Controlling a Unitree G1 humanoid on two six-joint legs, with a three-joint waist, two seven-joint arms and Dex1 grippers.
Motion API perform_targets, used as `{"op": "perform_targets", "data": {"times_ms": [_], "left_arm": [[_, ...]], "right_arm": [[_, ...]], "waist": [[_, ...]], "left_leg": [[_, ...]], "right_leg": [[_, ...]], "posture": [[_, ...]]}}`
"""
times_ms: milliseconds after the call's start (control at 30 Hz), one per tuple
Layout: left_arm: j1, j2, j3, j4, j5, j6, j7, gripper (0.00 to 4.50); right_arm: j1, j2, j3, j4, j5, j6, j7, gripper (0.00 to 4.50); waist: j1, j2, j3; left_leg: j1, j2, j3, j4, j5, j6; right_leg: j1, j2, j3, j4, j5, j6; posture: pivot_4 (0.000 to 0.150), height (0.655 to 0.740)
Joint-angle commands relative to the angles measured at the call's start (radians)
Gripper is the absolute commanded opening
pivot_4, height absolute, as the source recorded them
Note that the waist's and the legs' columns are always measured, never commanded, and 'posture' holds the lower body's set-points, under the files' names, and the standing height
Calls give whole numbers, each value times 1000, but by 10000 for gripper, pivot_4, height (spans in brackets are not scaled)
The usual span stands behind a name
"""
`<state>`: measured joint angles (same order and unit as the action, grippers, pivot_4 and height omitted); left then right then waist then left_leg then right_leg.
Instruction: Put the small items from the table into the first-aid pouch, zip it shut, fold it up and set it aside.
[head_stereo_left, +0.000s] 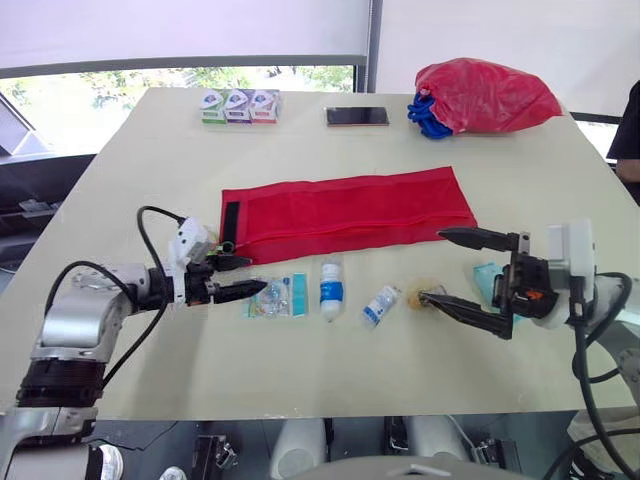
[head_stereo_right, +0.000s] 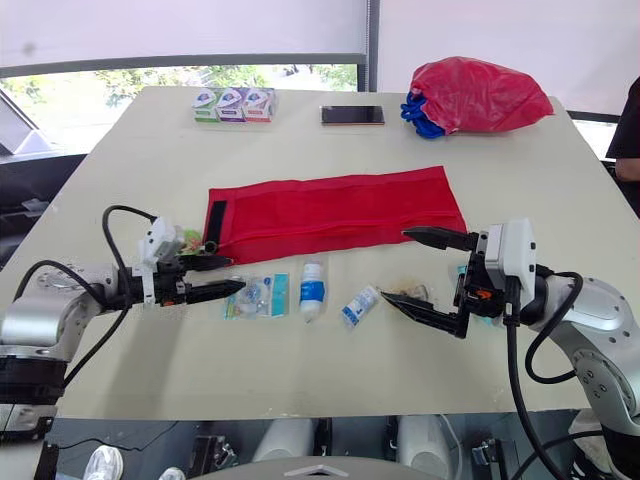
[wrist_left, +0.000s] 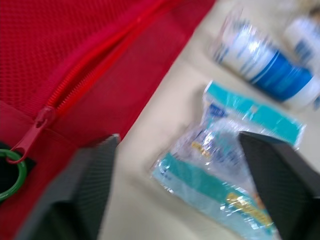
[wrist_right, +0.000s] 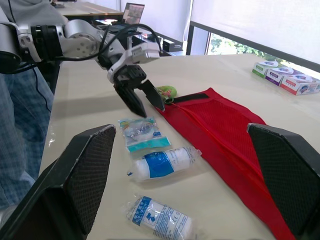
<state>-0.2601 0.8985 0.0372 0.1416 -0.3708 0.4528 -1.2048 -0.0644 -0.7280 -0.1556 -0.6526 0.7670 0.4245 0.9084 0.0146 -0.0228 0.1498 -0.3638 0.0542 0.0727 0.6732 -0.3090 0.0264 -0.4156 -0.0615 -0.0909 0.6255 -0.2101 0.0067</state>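
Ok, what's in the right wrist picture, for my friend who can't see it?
The left gripper, open, points down at a clear packet on a pale table, seen between the right gripper's wide-open black fingers. Nearer lie two wrapped bandage rolls, and a flat red pouch stretches along beside them.

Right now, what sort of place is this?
Probably an office or lab room: a large pale table beside wide windows with a roller blind drawn partway, trees outside.
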Motion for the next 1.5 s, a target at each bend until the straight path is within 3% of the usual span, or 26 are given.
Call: {"op": "perform_targets", "data": {"times_ms": [33,133,200,533,733,933,1100,1233,1500], "left_arm": [[-26,18,-27,37,47,-71,-40,44091],[-37,18,-59,71,86,-127,-71,44091],[-41,18,-75,86,103,-156,-91,39118],[-24,19,-51,68,68,-154,-152,852],[-20,-1,15,30,-1,-68,-104,852],[-57,-82,123,-121,-114,85,74,852],[-179,-312,142,-311,-159,250,452,852],[-257,-466,169,-381,-198,370,669,852],[-278,-606,117,-500,-246,463,822,852]], "right_arm": [[-11,-1,-5,-36,7,-12,-5,45000],[-6,2,-3,-40,1,-16,-9,45000],[-5,4,-3,-41,-1,-16,-13,45000],[-1,9,-5,-41,-13,-23,-21,45000],[-1,18,2,-40,-13,-25,-24,45000],[-30,83,15,-47,49,35,-134,45000],[-130,227,153,-33,-40,161,-416,45000],[-203,328,188,-6,-3,298,-590,45000],[-319,536,160,65,121,474,-834,45000]], "waist": [[0,0,0],[1,0,0],[1,0,0],[-1,0,0],[0,0,0],[2,-1,1],[2,-2,1],[-3,-3,0],[-4,-3,0]], "left_leg": [[0,0,0,0,0,0],[0,0,0,0,0,0],[0,1,0,0,0,0],[1,1,0,0,0,0],[0,1,0,0,0,0],[0,2,-1,1,0,0],[-1,1,-2,3,1,-1],[-2,-1,-3,5,3,-5],[-1,-1,-2,5,3,-5]], "right_leg": [[0,0,0,0,0,0],[0,0,0,0,0,0],[0,0,0,0,0,0],[0,0,0,1,0,0],[0,0,0,1,1,2],[0,0,0,1,1,3],[1,0,2,2,2,3],[1,9,14,2,4,0],[2,12,21,2,4,-1]], "posture": [[1500,7400],[1500,7400],[1500,7400],[1500,7400],[1500,7400],[1500,7400],[1500,7400],[1500,7400],[1500,7400]]}}
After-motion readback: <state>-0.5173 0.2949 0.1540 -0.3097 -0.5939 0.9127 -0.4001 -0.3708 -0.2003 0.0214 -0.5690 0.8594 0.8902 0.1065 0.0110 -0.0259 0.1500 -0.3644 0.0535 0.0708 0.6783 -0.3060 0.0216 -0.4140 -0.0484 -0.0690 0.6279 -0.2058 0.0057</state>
